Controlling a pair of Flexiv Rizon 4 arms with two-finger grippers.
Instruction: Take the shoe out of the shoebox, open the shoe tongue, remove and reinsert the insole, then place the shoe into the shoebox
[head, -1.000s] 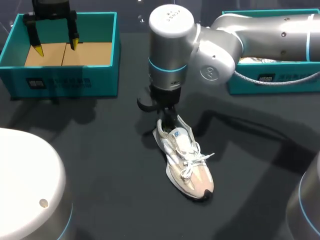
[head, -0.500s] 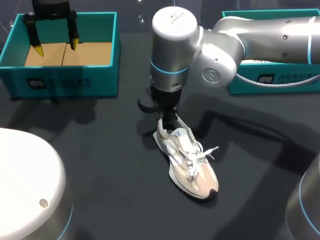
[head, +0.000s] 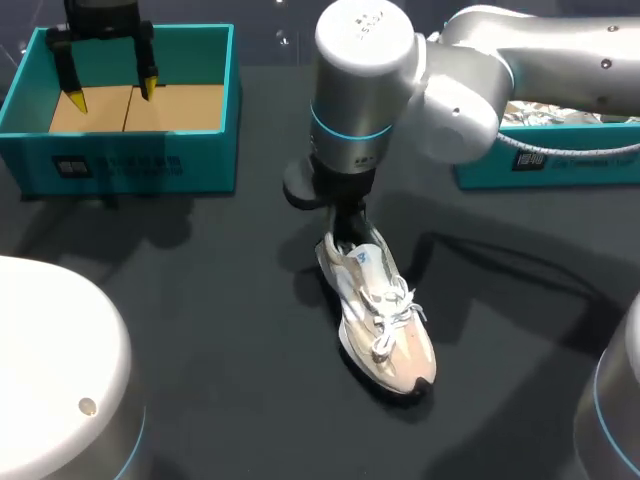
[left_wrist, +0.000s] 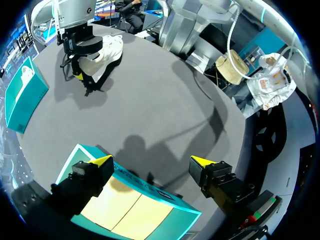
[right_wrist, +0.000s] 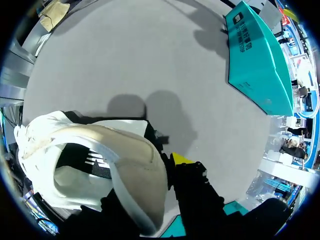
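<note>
Mid-table, your right gripper is clamped on the heel of the shoe. One yellow tip shows outside the heel, and the other is hidden by the shoe. Its toe end hangs just above the table, pointing at the near edge, laces loose. Over at the far left, your left gripper hangs above the teal box, fingers spread wide, holding nothing.

shoe just above the table, centre frame, heel toward the top, toe toward lower right. right gripper at the heel, clamped on it. shoebox upper left, left gripper over its inside, fingers apart. second box upper right, partly behind the right arm.
</note>
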